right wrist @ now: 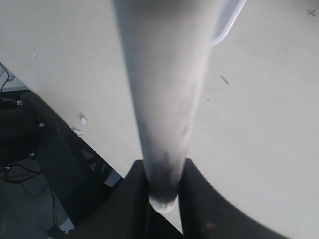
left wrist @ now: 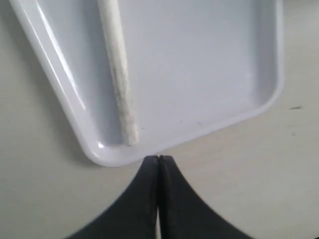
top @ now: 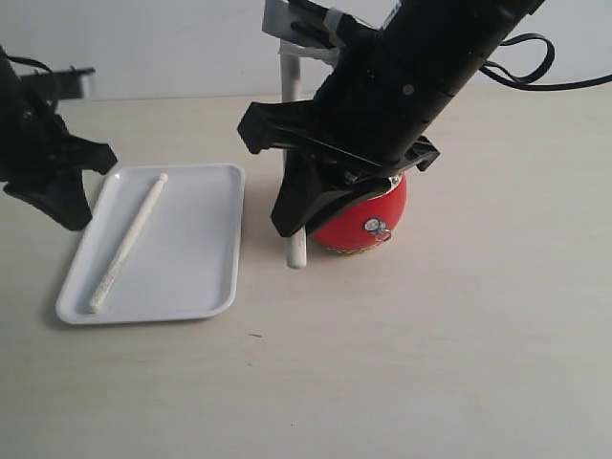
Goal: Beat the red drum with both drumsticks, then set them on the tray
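Note:
The red drum (top: 368, 222) stands on the table right of centre, its top hidden under my right arm. One pale drumstick (top: 129, 244) lies lengthwise in the white tray (top: 196, 273), also plain in the left wrist view as the drumstick (left wrist: 118, 69) on the tray (left wrist: 209, 74). My left gripper (top: 72, 215) hovers off the tray's left rim; its tips (left wrist: 158, 158) are shut with nothing between them. My right gripper (top: 284, 182) is left of the drum, shut on the second drumstick (top: 296, 251), which stands nearly upright. In the right wrist view the fingers (right wrist: 197, 189) clamp that drumstick (right wrist: 164, 99) near its butt end.
The table's edge (right wrist: 94, 144) and dark floor with cables show beyond it in the right wrist view. A corner of the tray (right wrist: 228, 22) peeks past the held stick. Bare tabletop (top: 430, 363) spreads in front of the drum.

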Robot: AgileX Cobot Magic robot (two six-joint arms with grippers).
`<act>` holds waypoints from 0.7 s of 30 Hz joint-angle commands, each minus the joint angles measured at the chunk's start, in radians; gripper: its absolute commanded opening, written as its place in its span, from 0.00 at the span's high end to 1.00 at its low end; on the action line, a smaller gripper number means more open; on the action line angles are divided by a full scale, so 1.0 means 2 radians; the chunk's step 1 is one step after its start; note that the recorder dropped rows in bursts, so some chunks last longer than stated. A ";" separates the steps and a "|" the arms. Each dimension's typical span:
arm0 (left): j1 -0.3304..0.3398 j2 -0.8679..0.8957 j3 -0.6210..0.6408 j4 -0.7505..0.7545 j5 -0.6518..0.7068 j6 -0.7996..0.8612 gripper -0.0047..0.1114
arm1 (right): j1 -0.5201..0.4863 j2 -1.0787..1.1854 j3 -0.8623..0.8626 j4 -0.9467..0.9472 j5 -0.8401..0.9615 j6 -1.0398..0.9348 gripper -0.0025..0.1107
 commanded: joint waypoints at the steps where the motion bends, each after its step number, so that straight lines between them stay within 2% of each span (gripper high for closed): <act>1: 0.004 -0.144 0.089 -0.048 -0.103 0.011 0.96 | 0.001 -0.005 -0.014 -0.003 -0.007 0.012 0.98; 4: 0.004 -0.257 0.171 -0.052 -0.169 0.011 0.96 | 0.001 -0.003 -0.041 -0.003 -0.011 0.013 0.98; 10: 0.004 -0.505 0.286 -0.054 -0.229 0.009 0.96 | 0.004 0.034 -0.096 -0.001 -0.012 0.036 0.98; 15: 0.004 -0.657 0.326 -0.047 -0.233 -0.012 0.96 | 0.045 0.096 -0.132 -0.006 -0.010 0.056 0.98; 18: 0.004 -0.729 0.337 -0.014 -0.225 -0.056 0.96 | 0.070 0.149 -0.174 -0.007 0.007 0.074 0.98; 21: 0.004 -0.788 0.340 0.013 -0.216 -0.065 0.96 | 0.076 0.201 -0.224 -0.006 0.035 0.103 0.98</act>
